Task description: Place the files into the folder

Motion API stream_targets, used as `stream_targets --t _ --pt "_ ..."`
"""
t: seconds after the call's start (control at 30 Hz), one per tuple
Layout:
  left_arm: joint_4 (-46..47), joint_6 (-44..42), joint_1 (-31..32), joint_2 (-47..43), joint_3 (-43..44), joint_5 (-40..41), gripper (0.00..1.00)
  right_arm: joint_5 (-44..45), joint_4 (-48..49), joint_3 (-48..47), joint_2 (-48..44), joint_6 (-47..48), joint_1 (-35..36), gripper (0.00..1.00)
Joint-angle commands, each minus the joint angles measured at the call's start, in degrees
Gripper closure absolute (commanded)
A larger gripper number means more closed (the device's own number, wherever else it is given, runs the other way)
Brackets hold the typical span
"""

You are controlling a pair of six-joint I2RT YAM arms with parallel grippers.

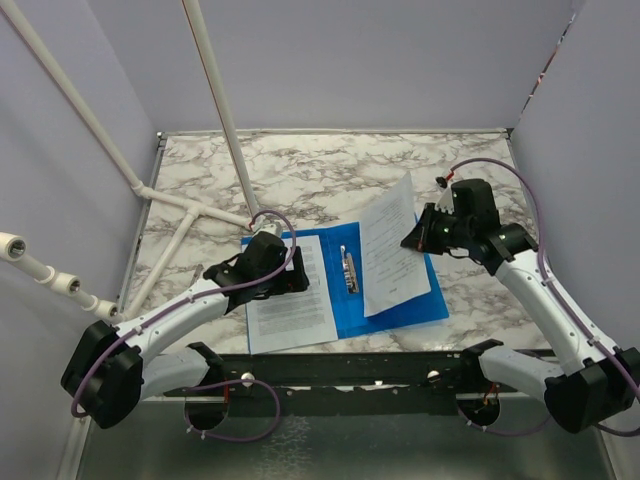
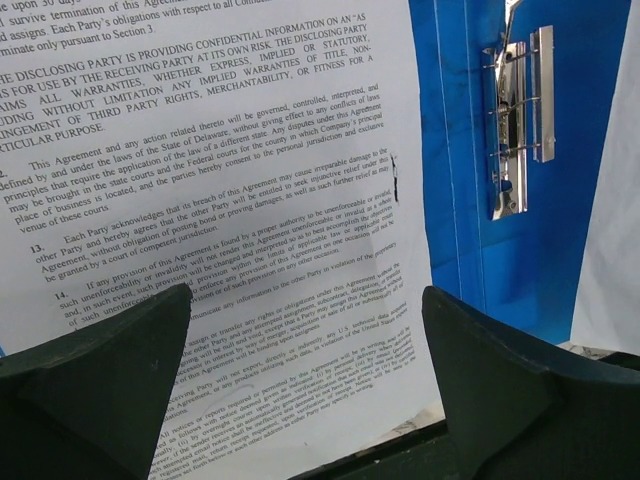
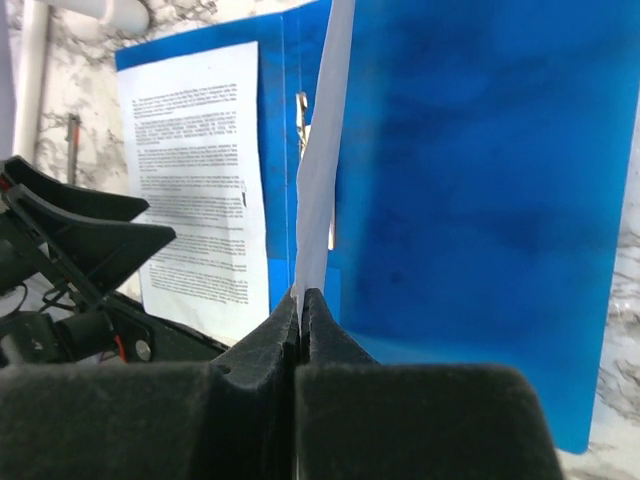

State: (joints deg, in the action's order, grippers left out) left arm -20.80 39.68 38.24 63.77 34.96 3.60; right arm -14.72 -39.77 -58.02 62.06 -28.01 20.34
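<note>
Blue folder (image 1: 345, 315) open at table's (image 1: 300, 170) near edge; 1 printed sheet (image 1: 290, 318) flat on its left flap under left gripper (image 1: 292, 280), jaws wide (probably steadying), right gripper (image 1: 413, 238) pinching sheet 2 (image 1: 390, 255) above right flap for placing.

the raised sheet (image 3: 323, 130) shows only its edge, print hidden; the folder (image 3: 480, 200) runs off the top.

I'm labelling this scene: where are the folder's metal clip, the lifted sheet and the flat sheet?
metal clip (image 2: 515, 130), left wrist view, middle of its chrome lever.
lifted sheet (image 1: 386, 255), top view, page centre.
flat sheet (image 1: 292, 315), top view, page centre.
</note>
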Motion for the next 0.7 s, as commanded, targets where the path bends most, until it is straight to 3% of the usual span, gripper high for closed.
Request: stream_targets --t 0.0,0.67 --pt "1.5 -1.1 -0.1 -1.5 -0.7 -3.0 0.01 -8.8 4.8 1.4 1.9 2.4 -2.6 1.00" --pt "1.7 -1.3 -0.2 -3.8 -0.9 -5.3 0.01 -12.0 11.5 4.5 8.5 3.7 -4.4 1.00"
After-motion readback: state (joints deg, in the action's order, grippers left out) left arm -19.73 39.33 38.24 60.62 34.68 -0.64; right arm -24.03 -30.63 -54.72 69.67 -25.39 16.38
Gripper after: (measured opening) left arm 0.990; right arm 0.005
